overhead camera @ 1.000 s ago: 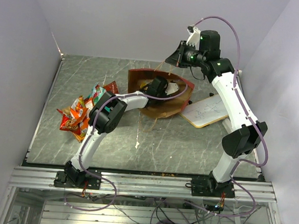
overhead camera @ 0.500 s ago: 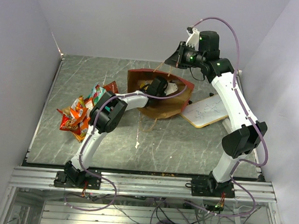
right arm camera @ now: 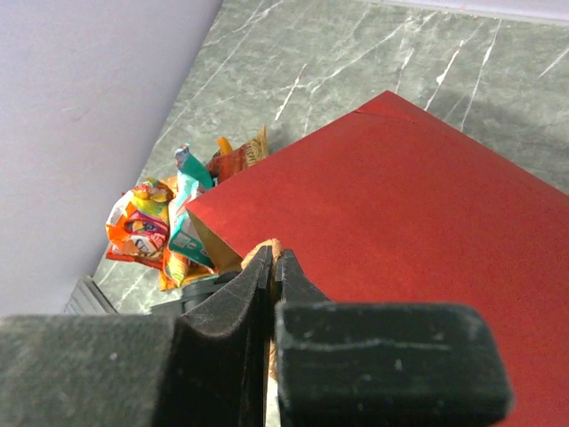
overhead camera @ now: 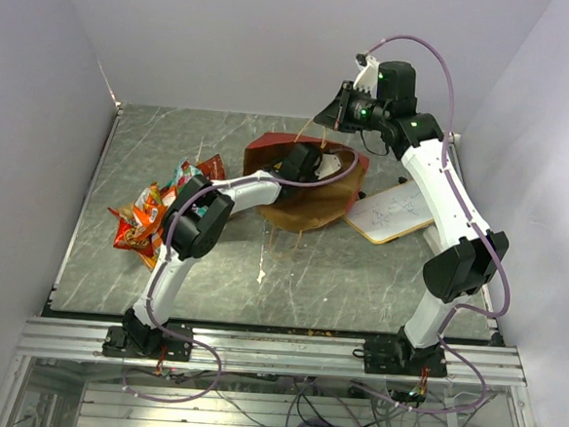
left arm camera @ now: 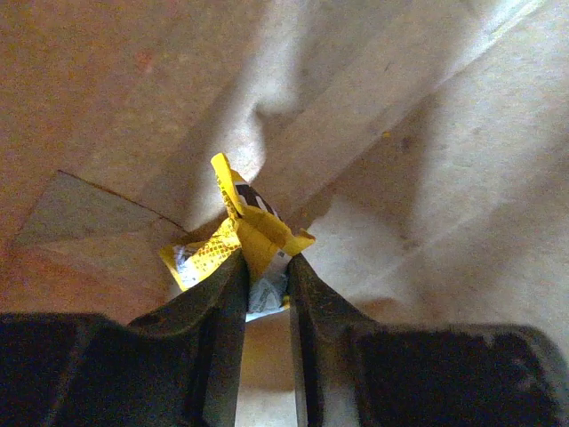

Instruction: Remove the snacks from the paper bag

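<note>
The paper bag (overhead camera: 310, 204), red outside and brown inside, lies on the table's middle with its mouth facing the front. My right gripper (overhead camera: 328, 117) is shut on its twisted brown handle (right arm camera: 272, 252) and holds it up; the red bag side (right arm camera: 400, 205) fills the right wrist view. My left gripper (overhead camera: 303, 162) reaches inside the bag. In the left wrist view it (left arm camera: 265, 267) is shut on a crumpled yellow snack packet (left arm camera: 244, 236) against the brown bag wall (left arm camera: 427, 133). Several snacks (overhead camera: 153, 209) lie in a pile at the left, also in the right wrist view (right arm camera: 164, 222).
A flat white wood-framed board (overhead camera: 392, 211) lies right of the bag. A loose brown handle (overhead camera: 281, 235) trails on the table in front of the bag. Grey walls (overhead camera: 38, 108) close in on the left, back and right.
The left gripper has moved slightly inside the bag and the bag's mouth has shifted and folded a little. The right arm holds steady.
</note>
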Robot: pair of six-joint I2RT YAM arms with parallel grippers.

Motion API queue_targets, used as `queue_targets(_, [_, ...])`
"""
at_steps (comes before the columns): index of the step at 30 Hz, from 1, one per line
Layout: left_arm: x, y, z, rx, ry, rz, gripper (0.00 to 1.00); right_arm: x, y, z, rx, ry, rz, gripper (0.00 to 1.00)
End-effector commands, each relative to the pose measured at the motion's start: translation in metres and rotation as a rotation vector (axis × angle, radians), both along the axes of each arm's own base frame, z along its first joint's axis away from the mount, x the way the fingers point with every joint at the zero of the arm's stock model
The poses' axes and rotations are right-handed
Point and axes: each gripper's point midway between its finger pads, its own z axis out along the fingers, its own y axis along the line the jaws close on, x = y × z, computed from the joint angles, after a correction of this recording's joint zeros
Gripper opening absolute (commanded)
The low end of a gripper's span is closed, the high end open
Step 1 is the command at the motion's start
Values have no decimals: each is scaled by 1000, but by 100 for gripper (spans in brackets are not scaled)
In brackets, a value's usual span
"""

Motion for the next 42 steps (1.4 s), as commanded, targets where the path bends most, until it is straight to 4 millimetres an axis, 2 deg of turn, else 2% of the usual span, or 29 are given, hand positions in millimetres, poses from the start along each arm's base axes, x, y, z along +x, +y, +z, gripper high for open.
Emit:
queue_targets(1, [-13, -7, 51, -93, -37, 7, 32, -3, -3, 19, 18, -59, -15, 0])
queue_targets(9, [-43, -7, 75, -161, 2, -2, 28, 3, -7, 25, 20, -100, -47, 0])
queue_targets(15, [-67, -13, 103, -249, 47, -28, 25, 11, -9, 28, 20, -125, -71, 0])
queue_targets(20, [-96, -21, 126, -373, 129, -71, 23, 18, -11, 26, 19, -127, -90, 0])
queue_targets(27, [-142, -26, 183, -599, 223, -128, 21, 21, -10, 18, 17, -116, -84, 0])
queue_targets(31, [-164, -21, 225, -709, 247, -148, 21, 21, -11, 14, 11, -110, -82, 0])
queue_targets(35, [-168, -1, 261, -798, 260, -77, 18, 20, -11, 11, 10, -106, -79, 0])
queue_targets(42, [-171, 64, 305, -946, 296, 120, 15, 20, -10, 4, 14, -92, -75, 0])
